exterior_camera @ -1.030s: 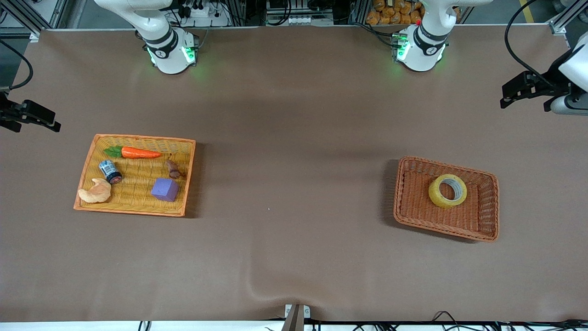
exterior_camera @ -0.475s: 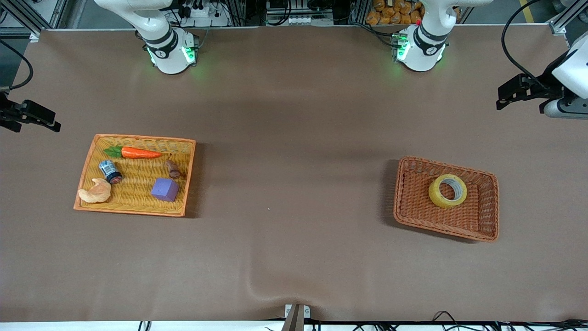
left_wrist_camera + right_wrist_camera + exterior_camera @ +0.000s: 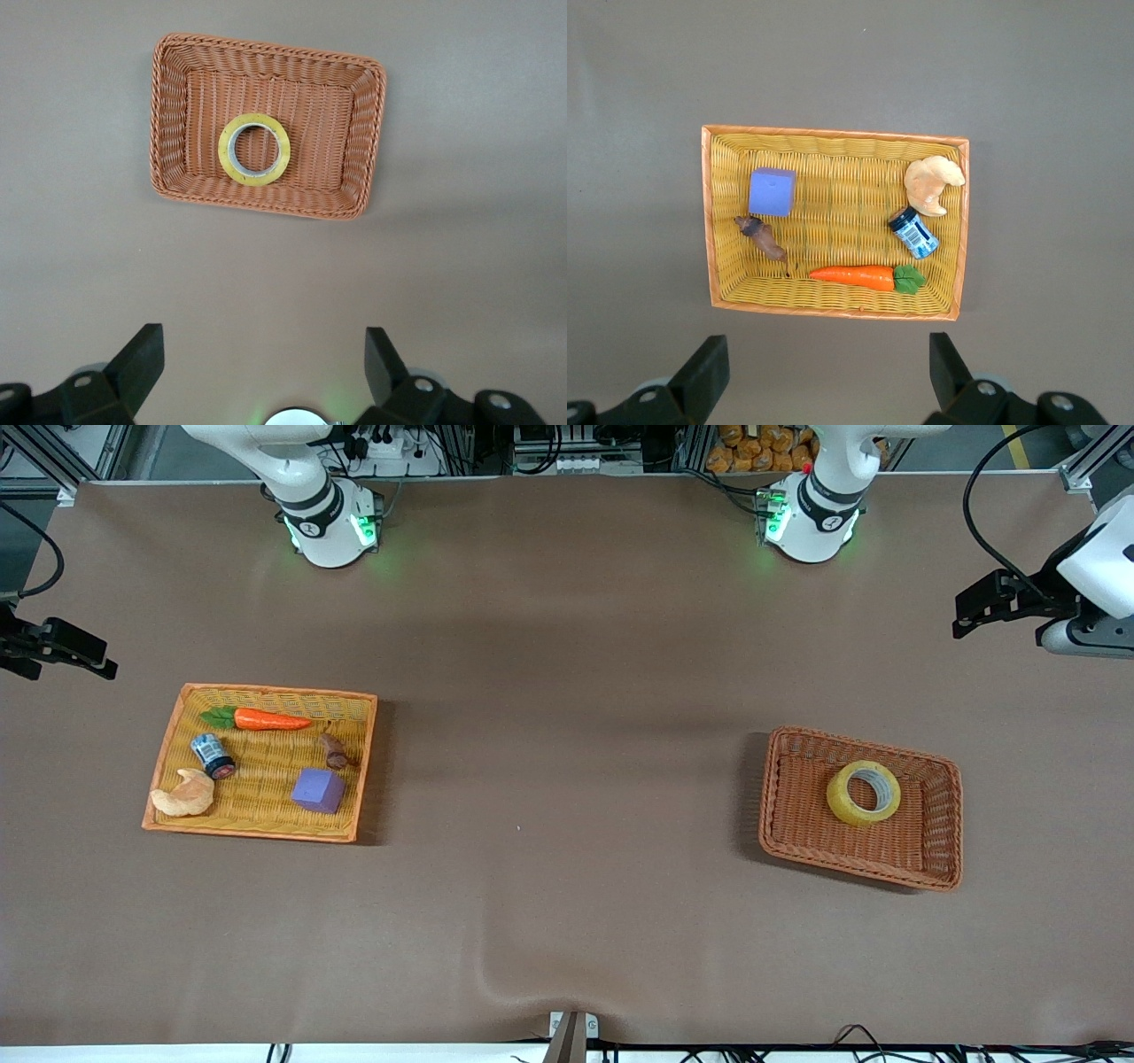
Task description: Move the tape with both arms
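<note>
The yellow tape roll lies flat in the brown wicker basket toward the left arm's end of the table. The left wrist view looks down on the tape in the basket. My left gripper is open and empty, high over bare table at the left arm's end; its jaws stand wide apart in the left wrist view. My right gripper is open and empty, high over the table's edge at the right arm's end; it shows wide apart in the right wrist view.
A yellow wicker tray toward the right arm's end holds a carrot, a purple cube, a small blue-white can, a croissant and a small brown piece. The right wrist view shows that tray.
My left gripper has drifted slightly toward the table's middle. The right arm, the tape and the baskets have not moved.
</note>
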